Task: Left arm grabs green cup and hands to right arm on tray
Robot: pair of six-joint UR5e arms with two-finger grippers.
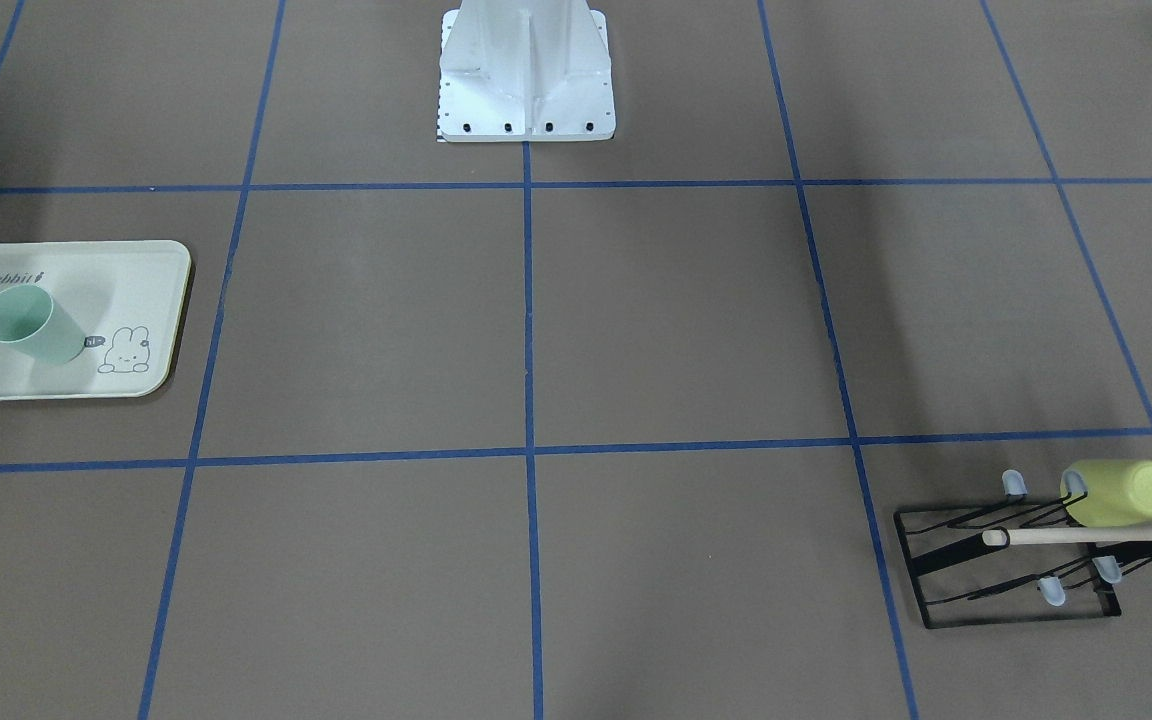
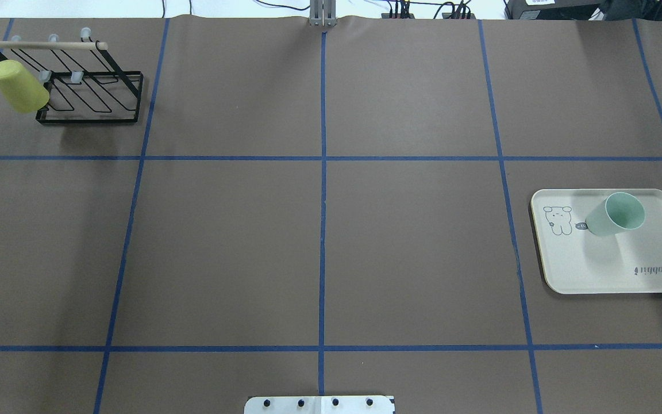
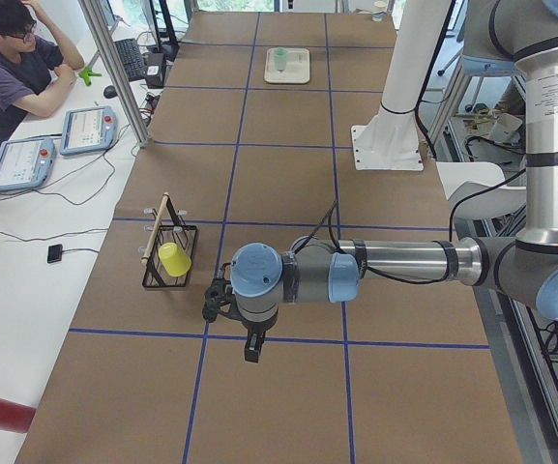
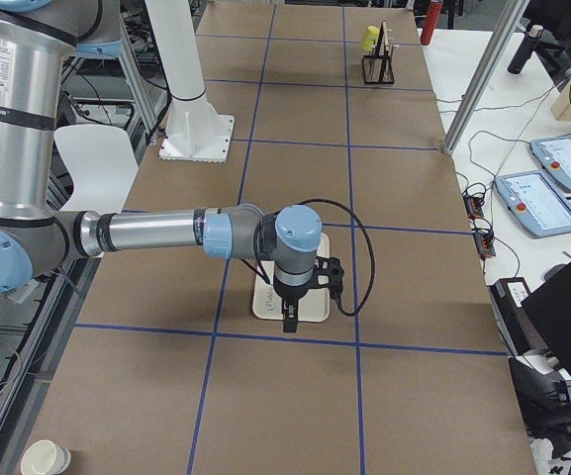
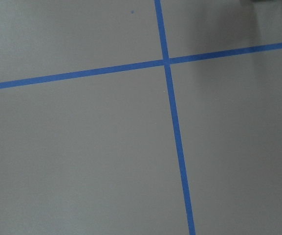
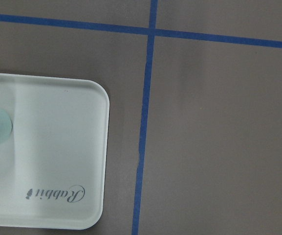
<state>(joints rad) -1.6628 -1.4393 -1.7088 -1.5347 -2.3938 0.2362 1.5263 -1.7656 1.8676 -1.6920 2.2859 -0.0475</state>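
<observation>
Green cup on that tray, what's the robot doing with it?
Nothing is touching it right now. The green cup stands upright on the tray, alone. The right arm hangs over the table near the tray, and the left arm hangs far off near the black rack holding a yellow cup.

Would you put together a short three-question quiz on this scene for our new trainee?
1. True or false: the green cup is on the tray.
2. Where is the yellow cup? A) on the tray; B) on the rack; C) lying on the bare table.
3. Fill in: the tray lies on the robot's ____ side.

Key: 1 true; 2 B; 3 right.
</observation>
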